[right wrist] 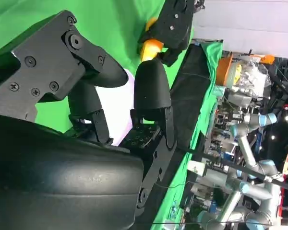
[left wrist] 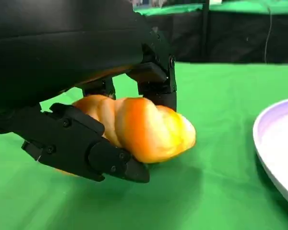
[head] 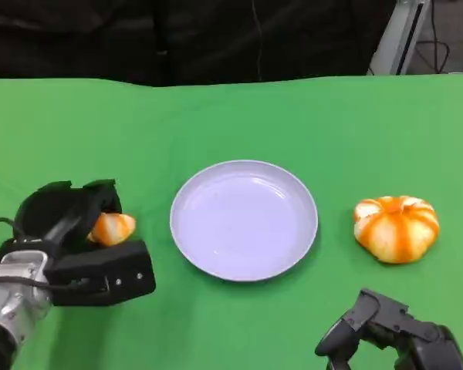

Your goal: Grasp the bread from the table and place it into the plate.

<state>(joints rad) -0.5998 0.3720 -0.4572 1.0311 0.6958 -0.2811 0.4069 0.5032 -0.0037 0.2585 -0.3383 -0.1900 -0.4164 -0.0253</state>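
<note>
The green cloth-covered desk [head: 239, 116] carries a round pale lilac plate [head: 244, 220] at its middle. Toward the right edge sits a round orange-and-white striped pumpkin-shaped bun [head: 396, 228]. My left hand [head: 81, 243], near the left edge, has its fingers [left wrist: 86, 146] closed around the twisted golden-orange bread [left wrist: 144, 129], low over the cloth beside the plate. My right hand [head: 390, 331] hovers at the near edge, fingers loosely apart, holding nothing.

Bright even light, soft shadows, wrist views slightly blurred
</note>
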